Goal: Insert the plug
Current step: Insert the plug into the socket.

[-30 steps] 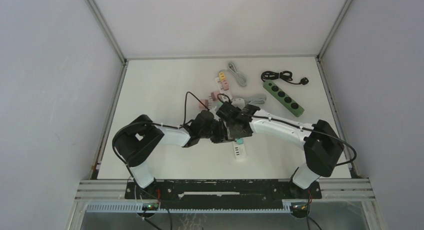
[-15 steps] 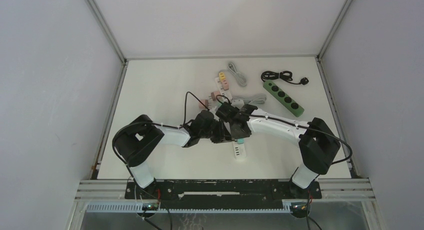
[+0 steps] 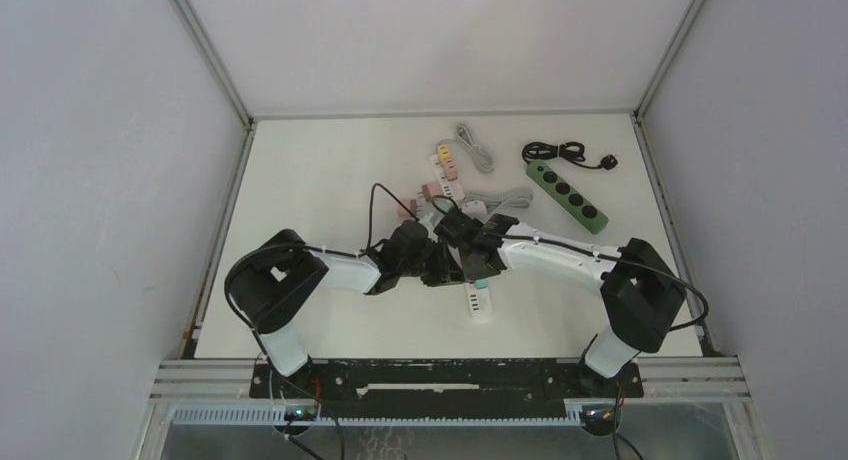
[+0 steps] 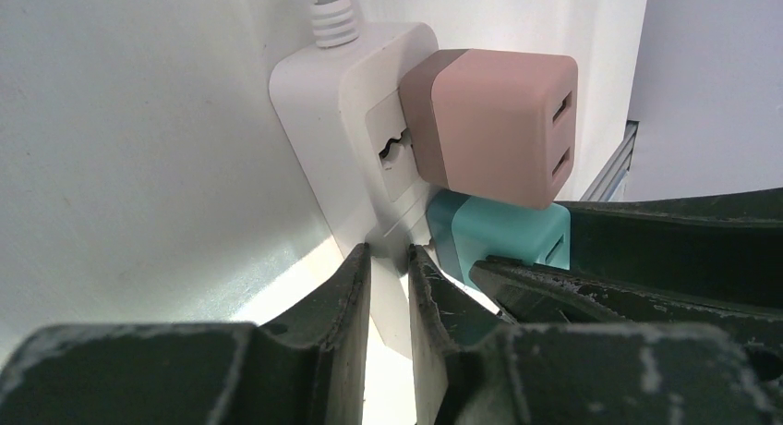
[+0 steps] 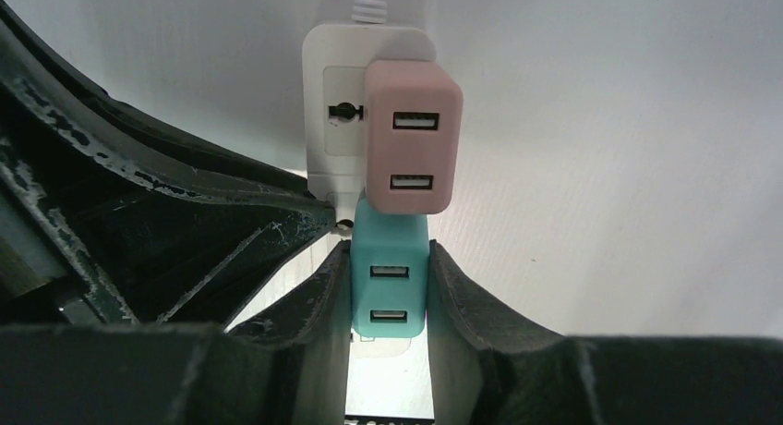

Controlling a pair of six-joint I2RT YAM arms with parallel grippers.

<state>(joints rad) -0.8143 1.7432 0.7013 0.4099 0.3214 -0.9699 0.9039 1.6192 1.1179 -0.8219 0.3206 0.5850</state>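
The right gripper (image 5: 388,291) is clamped on the teal 2-port USB plug cube (image 5: 390,259), 1 finger on each side. The plug sits against the white plastic power strip (image 5: 332,83), touching the pink 2-port USB plug cube (image 5: 413,148) at its 12 o'clock. The left gripper (image 4: 388,263) is nearly closed at the strip's edge; I cannot tell whether it grips.

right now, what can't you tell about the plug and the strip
- Teal plug prongs, right wrist view: its own body and the right gripper closed on it hide whether it sits fully in the strip.
- Left gripper, left wrist view: narrow gap, unclear whether it pinches the strip.
- Top view: teal plug mostly under the grippers, too small for detail.
- Strip's near end, both wrist views: behind the fingers.
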